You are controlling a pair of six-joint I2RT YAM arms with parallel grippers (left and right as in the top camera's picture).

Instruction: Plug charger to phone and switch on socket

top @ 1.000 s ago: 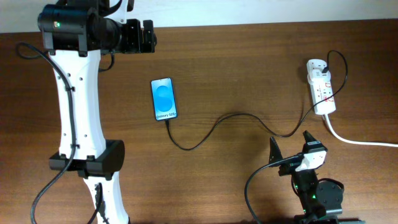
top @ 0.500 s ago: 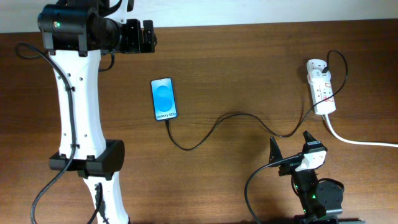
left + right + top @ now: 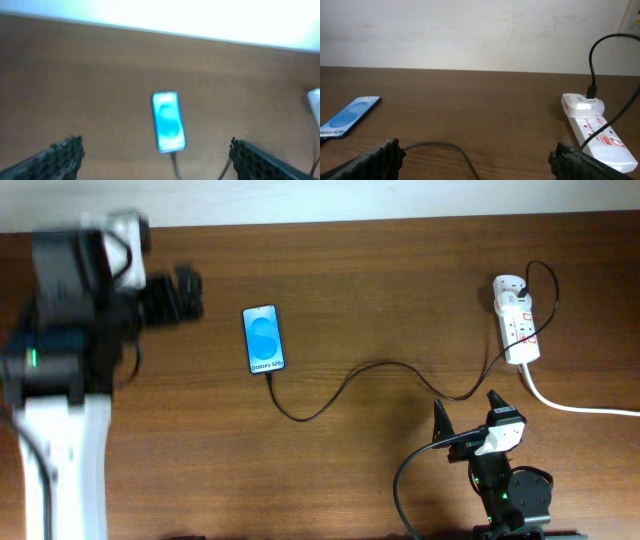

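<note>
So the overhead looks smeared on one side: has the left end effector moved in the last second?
Yes. Overhead, the left end effector has swung left and down the picture, nearly level with the top of the phone.

phone (image 3: pixel 168 121) blurred (left wrist), white cord (image 3: pixel 600 410) cropped

1 each (phone (image 3: pixel 264 339), charger (image 3: pixel 385 363), socket (image 3: pixel 517 320))
</note>
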